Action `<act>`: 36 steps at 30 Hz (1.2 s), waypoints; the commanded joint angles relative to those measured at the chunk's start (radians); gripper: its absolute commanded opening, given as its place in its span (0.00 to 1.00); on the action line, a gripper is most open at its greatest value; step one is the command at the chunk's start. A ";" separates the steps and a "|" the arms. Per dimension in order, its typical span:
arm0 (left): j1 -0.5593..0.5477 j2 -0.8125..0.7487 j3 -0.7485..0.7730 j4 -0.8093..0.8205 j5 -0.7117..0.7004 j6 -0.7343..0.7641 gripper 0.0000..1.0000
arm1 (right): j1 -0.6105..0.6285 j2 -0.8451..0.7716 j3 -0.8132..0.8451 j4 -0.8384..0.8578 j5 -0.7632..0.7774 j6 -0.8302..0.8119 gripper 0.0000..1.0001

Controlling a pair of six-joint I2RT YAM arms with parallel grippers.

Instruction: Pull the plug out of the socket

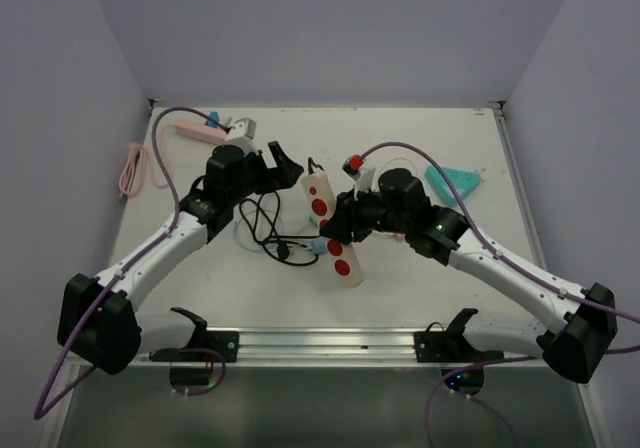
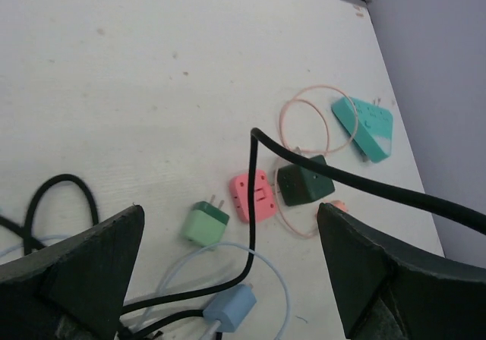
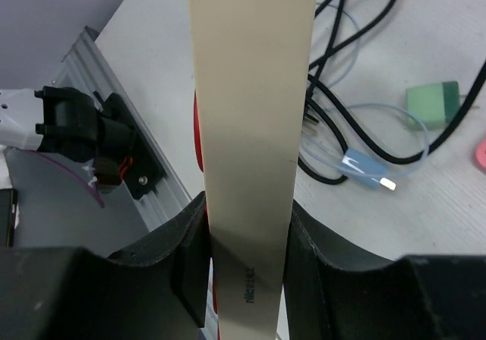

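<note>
The right gripper [image 3: 247, 241] squeezes the long cream plastic power strip with round red sockets [image 1: 322, 196], holding it steady. The left gripper [image 2: 230, 212] has its jaws wide apart, with the loose black rubber cord [image 2: 364, 184] running between them, so its plug looks pulled out

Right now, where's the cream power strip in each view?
Top external: power strip runs diagonally at mid-frame, with the right hand clamped across it.
Left wrist: not in it.
Right wrist: power strip is an upright cream band up the centre, between the hand's fingers.
Shared landmark: the black cable shows in all three.
</note>
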 commanded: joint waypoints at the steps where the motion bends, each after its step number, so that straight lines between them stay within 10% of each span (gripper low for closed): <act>1: 0.067 -0.120 -0.046 -0.141 -0.134 0.034 1.00 | 0.050 0.069 0.136 0.064 -0.044 -0.054 0.00; 21: 0.231 -0.421 -0.049 -0.526 -0.464 0.047 1.00 | 0.231 0.859 0.596 0.093 0.071 -0.007 0.03; 28: 0.231 -0.376 -0.009 -0.508 -0.433 0.072 1.00 | 0.236 0.931 0.707 0.026 0.096 -0.013 0.60; 36: 0.231 -0.185 0.089 -0.480 -0.369 0.064 1.00 | 0.223 0.730 0.647 -0.081 0.285 -0.092 0.89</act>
